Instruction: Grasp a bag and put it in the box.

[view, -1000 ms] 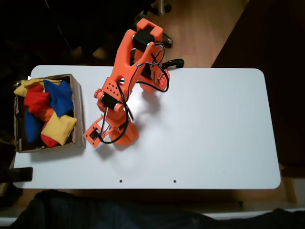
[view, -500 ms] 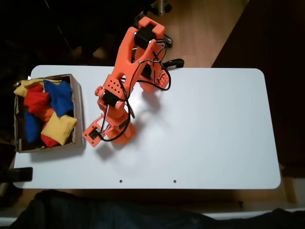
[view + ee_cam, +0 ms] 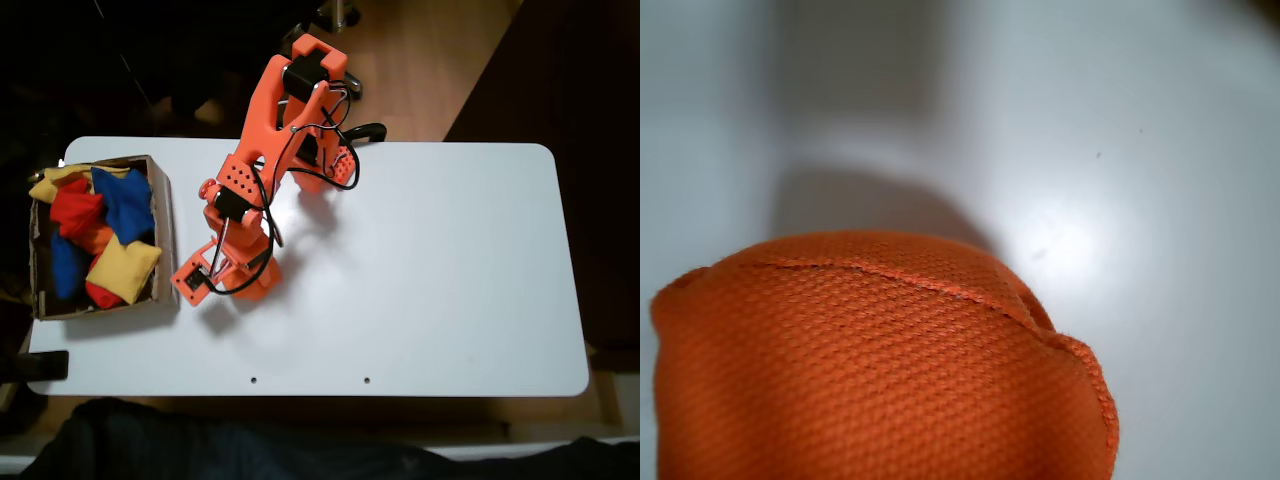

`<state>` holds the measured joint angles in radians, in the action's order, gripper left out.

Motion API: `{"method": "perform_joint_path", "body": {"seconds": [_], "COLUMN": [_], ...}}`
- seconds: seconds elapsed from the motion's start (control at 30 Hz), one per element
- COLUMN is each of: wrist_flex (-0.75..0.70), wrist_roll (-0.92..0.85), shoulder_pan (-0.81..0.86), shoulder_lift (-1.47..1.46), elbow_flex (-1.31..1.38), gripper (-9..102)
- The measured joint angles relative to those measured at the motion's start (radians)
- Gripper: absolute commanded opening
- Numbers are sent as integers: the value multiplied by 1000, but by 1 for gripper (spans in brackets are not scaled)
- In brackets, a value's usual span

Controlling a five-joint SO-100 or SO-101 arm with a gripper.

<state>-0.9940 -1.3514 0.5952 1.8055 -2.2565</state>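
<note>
In the fixed view my orange gripper (image 3: 252, 278) points down at the table, a short way to the right of the box (image 3: 164, 232). A rounded orange bag (image 3: 268, 287) shows under it, and the jaws are shut on the bag. In the wrist view the bag's woven orange cloth (image 3: 880, 370) takes up the lower half, with its seam across the top and its shadow on the white table behind. The fingers themselves are hidden. The brown cardboard box stands at the table's left end.
The box holds red (image 3: 75, 210), blue (image 3: 126, 200) and yellow (image 3: 122, 268) bags, packed close. The arm's base (image 3: 325, 165) sits at the table's far edge. The white table (image 3: 450, 270) stretches to the right. A black clamp (image 3: 40, 366) sits at the near left corner.
The arm has barely moved, and the jaws have closed on the orange bag. The bags in the box have not moved.
</note>
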Motion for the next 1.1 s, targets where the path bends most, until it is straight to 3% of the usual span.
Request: {"method": "perform_joint_path", "body": {"seconds": [0.83,1.1], "wrist_flex": [-11,-98], "wrist_roll": [212,339], "shoulder_pan": [0,0], "shoulder_lift": [77,127], "elbow_flex": [-12,97], "gripper": [2,2]}}
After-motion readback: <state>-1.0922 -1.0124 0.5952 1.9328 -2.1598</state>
